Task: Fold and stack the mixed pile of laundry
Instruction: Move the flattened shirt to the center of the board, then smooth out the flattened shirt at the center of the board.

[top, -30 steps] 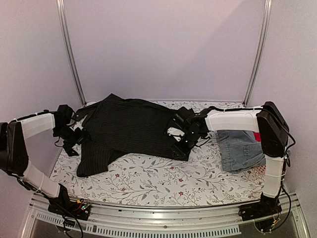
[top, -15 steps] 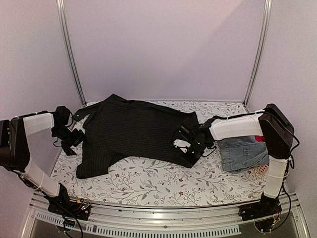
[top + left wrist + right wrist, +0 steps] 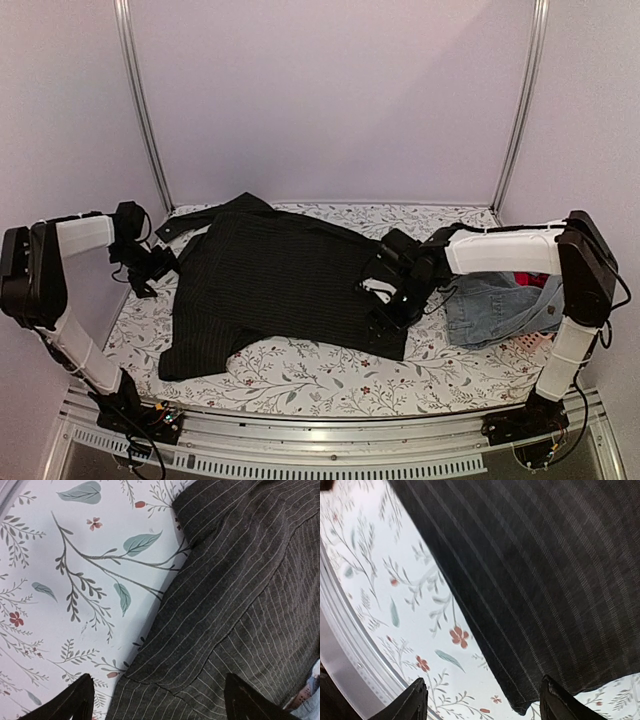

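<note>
The black pinstriped shirt (image 3: 280,285) lay spread over the middle of the flower-printed table (image 3: 320,375), filling the centre of the top view. It was mostly flat. A narrow dark part reached toward the upper left, one blunt corner sat at the lower left, and a squarer corner sat at the lower right. Its thin pale stripes showed clearly in both wrist views.

In the left wrist view the cloth covered the right side of the frame. Its edge ran diagonally down to the lower left, and a seamed layer overlapped the one beneath it. In the right wrist view a straight hem crossed from the upper left to a corner at the bottom centre.

The left gripper (image 3: 159,702) hovered at the shirt's left edge with its two dark tips set wide apart and nothing between them. The right gripper (image 3: 482,702) stood over the lower-right hem, its tips likewise spread and gripping nothing.

At the right of the top view lay light-blue denim (image 3: 490,310), possibly folded, though the arm hid part of it. A red garment (image 3: 527,278) showed just behind it.
</note>
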`<action>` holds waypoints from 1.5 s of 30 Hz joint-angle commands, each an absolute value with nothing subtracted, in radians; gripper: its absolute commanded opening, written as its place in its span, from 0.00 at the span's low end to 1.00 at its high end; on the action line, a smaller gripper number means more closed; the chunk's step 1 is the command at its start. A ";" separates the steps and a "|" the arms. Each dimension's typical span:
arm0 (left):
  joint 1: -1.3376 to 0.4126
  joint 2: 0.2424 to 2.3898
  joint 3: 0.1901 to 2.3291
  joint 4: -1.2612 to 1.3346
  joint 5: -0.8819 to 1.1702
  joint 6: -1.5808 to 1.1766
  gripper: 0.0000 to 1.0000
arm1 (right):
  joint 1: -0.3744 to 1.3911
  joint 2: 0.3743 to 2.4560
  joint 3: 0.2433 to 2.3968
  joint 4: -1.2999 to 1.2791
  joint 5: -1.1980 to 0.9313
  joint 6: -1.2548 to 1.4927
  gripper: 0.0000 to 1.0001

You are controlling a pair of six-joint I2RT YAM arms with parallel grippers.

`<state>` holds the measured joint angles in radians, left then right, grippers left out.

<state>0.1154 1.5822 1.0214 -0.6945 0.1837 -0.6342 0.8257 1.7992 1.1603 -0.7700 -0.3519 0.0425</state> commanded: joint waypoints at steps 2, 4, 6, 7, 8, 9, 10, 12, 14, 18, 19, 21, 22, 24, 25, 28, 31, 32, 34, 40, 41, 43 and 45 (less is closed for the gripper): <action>0.098 1.630 1.092 -0.676 0.227 -0.594 0.90 | 0.661 1.785 1.462 -0.727 -0.343 0.149 0.75; 0.095 1.639 1.107 -0.679 0.227 -0.590 0.90 | 0.590 1.832 1.562 -0.726 -0.266 0.163 0.74; 0.095 1.651 1.126 -0.686 0.229 -0.582 0.90 | 0.525 1.911 1.687 -0.752 -0.219 0.157 0.71; 0.096 1.657 1.134 -0.693 0.226 -0.578 0.91 | 0.499 1.959 1.748 -0.763 -0.214 0.148 0.69; 0.096 1.663 1.141 -0.697 0.223 -0.573 0.91 | 0.475 2.017 1.806 -0.777 -0.220 0.136 0.68; 0.097 1.669 1.150 -0.704 0.220 -0.568 0.91 | 0.460 2.053 1.860 -0.800 -0.214 0.107 0.68; 0.098 1.672 1.157 -0.707 0.217 -0.564 0.92 | 0.451 2.099 1.908 -0.818 -0.203 0.088 0.67; 0.097 1.681 1.165 -0.709 0.212 -0.560 0.92 | 0.445 2.176 1.983 -0.855 -0.193 0.024 0.68; 0.099 1.690 1.175 -0.712 0.214 -0.557 0.92 | 0.445 2.233 2.029 -0.883 -0.202 -0.026 0.70; 0.099 1.709 1.184 -0.706 0.227 -0.565 0.93 | 0.447 2.277 2.029 -0.876 -0.206 -0.081 0.72; 0.099 1.714 1.184 -0.704 0.233 -0.568 0.93 | 0.446 2.283 2.024 -0.870 -0.196 -0.092 0.72; 0.098 1.723 1.185 -0.700 0.244 -0.572 0.93 | 0.446 2.296 2.014 -0.855 -0.165 -0.103 0.72; 0.100 1.728 1.186 -0.697 0.249 -0.573 0.93 | 0.446 2.309 2.018 -0.854 -0.144 -0.107 0.72; 0.098 1.736 1.191 -0.697 0.255 -0.570 0.94 | 0.446 2.334 2.031 -0.855 -0.095 -0.116 0.71; 0.098 1.739 1.194 -0.697 0.256 -0.570 0.94 | 0.446 2.343 2.032 -0.851 -0.075 -0.118 0.70; 0.102 1.746 1.193 -0.697 0.274 -0.574 0.95 | 0.446 2.367 2.036 -0.836 -0.025 -0.122 0.58; 0.106 1.753 1.192 -0.695 0.299 -0.585 0.96 | 0.449 2.390 2.056 -0.824 0.062 -0.137 0.34; 0.108 1.754 1.192 -0.695 0.303 -0.586 0.96 | 0.449 2.393 2.064 -0.821 0.078 -0.144 0.25; 0.114 1.753 1.195 -0.697 0.303 -0.589 0.96 | 0.447 2.395 2.071 -0.806 0.099 -0.156 0.10; 0.129 1.756 1.202 -0.709 0.286 -0.582 0.96 | 0.436 2.386 2.123 -0.727 0.164 -0.180 0.00; 0.129 1.758 1.200 -0.710 0.284 -0.582 0.96 | 0.429 2.395 2.149 -0.719 0.183 -0.177 0.00; 0.131 1.761 1.198 -0.713 0.276 -0.585 0.97 | 0.409 2.421 2.200 -0.707 0.245 -0.170 0.00; 0.132 1.761 1.197 -0.713 0.270 -0.587 0.97 | 0.390 2.449 2.233 -0.686 0.310 -0.163 0.00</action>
